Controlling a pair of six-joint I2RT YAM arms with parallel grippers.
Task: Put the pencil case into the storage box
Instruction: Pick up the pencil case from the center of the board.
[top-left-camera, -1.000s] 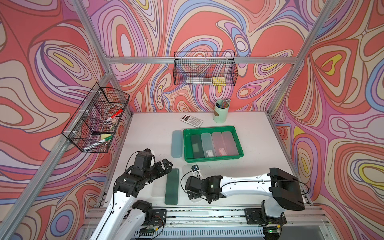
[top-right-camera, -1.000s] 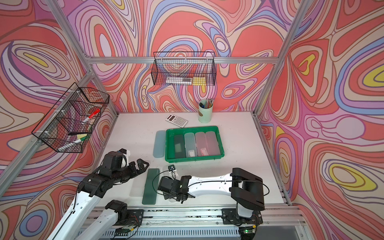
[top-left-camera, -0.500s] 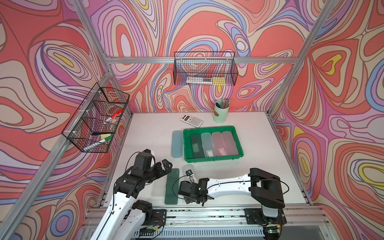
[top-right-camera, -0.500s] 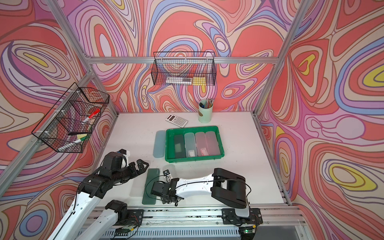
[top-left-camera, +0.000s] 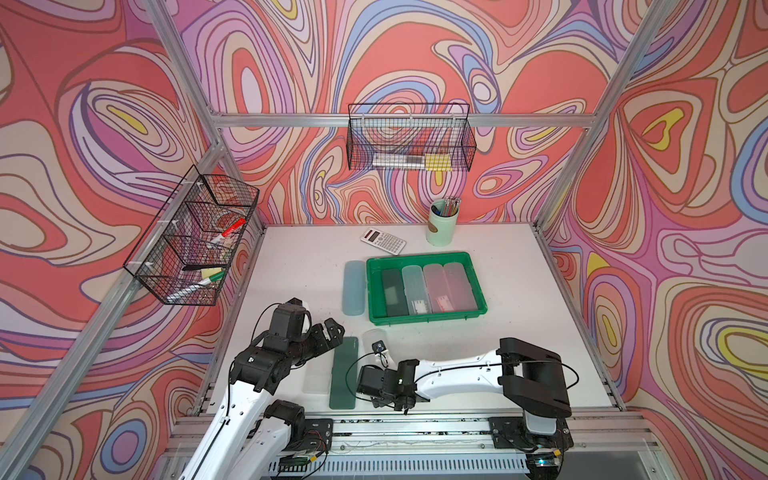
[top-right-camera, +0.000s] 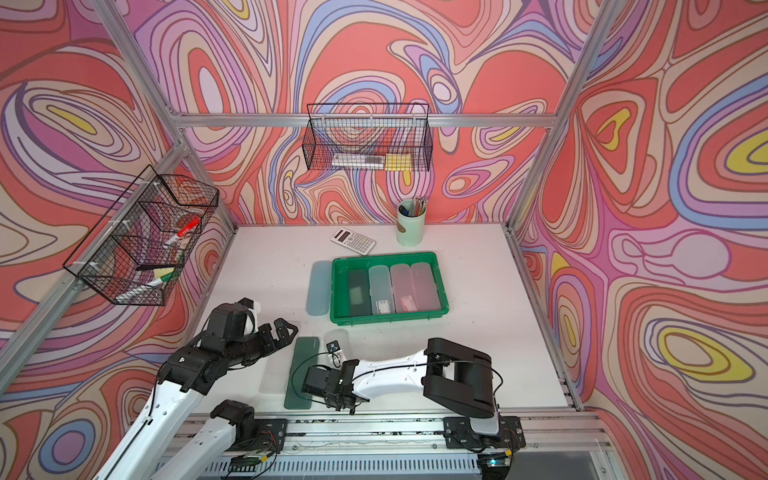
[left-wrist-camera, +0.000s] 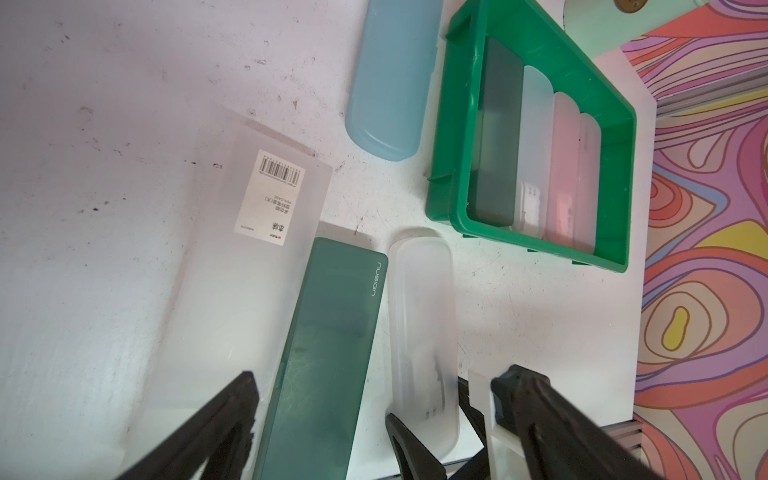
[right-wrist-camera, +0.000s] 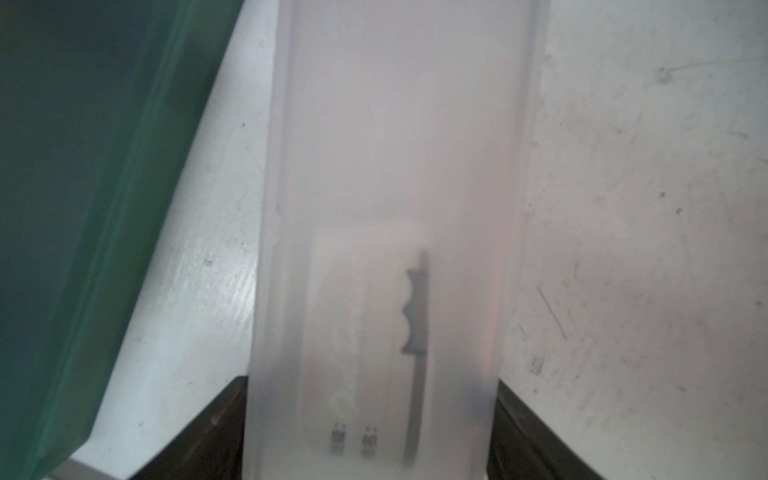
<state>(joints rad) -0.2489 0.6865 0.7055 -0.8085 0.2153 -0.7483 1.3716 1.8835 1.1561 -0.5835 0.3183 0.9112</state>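
White frosted plastic fills the right wrist view: the pencil case (right-wrist-camera: 382, 187) now sits between the fingers of the right gripper (right-wrist-camera: 372, 388), which press against its two long sides near one end. A second ago those jaws stood wide and the arm was folded further toward the right edge of the table (top-left-camera: 540, 332). Since then it has swung across and closed, so the grasp looks made and lifting is the step in hand. The case itself has shifted a little; it lies flat near the front edge, just beside the dark green case (top-left-camera: 344, 372) and well short of the storage box (top-left-camera: 428, 319). That box already holds four cases side by side, so the new one will likely have to rest on top. The left gripper (top-left-camera: 328, 332) hangs spread and empty, unmoved.
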